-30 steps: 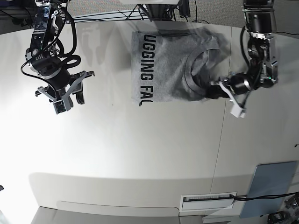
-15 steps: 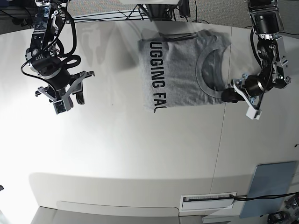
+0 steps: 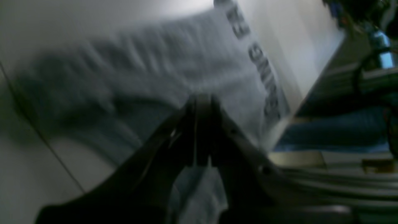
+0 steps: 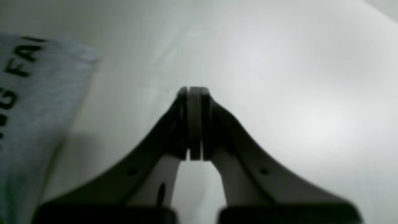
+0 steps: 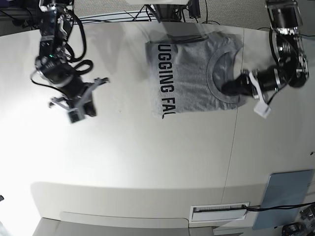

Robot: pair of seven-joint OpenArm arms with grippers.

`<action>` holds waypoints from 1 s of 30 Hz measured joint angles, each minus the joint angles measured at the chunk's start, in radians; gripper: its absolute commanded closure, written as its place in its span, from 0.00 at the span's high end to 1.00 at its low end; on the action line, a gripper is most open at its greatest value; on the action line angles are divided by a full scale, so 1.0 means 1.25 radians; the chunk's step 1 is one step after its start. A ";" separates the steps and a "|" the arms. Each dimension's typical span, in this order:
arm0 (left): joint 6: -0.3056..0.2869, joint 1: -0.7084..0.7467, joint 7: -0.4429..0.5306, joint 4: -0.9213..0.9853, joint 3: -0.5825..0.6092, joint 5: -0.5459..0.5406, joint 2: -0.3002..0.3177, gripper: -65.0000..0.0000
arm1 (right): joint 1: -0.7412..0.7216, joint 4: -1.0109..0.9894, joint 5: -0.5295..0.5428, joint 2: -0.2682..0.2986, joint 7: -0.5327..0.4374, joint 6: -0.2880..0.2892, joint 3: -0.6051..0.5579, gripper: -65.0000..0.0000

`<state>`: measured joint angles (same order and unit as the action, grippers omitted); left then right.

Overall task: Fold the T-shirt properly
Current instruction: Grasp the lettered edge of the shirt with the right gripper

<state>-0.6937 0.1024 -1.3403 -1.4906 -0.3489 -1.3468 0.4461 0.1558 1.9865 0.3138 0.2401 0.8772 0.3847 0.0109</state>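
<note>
T-shirt (image 5: pixel 192 78) lies folded at the far middle of the table (image 5: pixel 147 157), neck ring toward the right, black lettering along its left edge. Left gripper (image 5: pixel 230 88) sits at the collar on the shirt's right side, jaws pressed together; the blurred wrist view shows grey cloth by them, but a pinch cannot be told. Right gripper (image 5: pixel 86 110) hangs over bare table well to the left, jaws pressed together on nothing. A grey pad (image 5: pixel 285 196) lies near right; cables (image 5: pixel 98 19) run along the far edge.
</note>
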 measured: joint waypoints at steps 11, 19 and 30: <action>0.000 0.136 -0.049 -0.040 0.001 -0.061 0.000 0.00 | -0.240 -0.256 -0.042 -0.138 -0.014 -0.002 -0.220 0.00; 0.000 0.200 -0.046 -0.041 0.000 -0.048 0.000 0.00 | -0.323 -0.428 -0.046 -0.182 -0.010 -0.001 -0.305 0.00; -0.006 0.215 0.176 -0.039 0.006 0.279 -0.087 0.00 | -0.285 -0.436 -0.150 -0.172 0.020 -0.070 -0.371 0.00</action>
<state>-0.7017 0.3710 -1.1206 -1.5391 -0.3416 -0.9985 0.3378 -0.2008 1.4414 0.1261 0.0250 0.9016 0.2977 -0.4530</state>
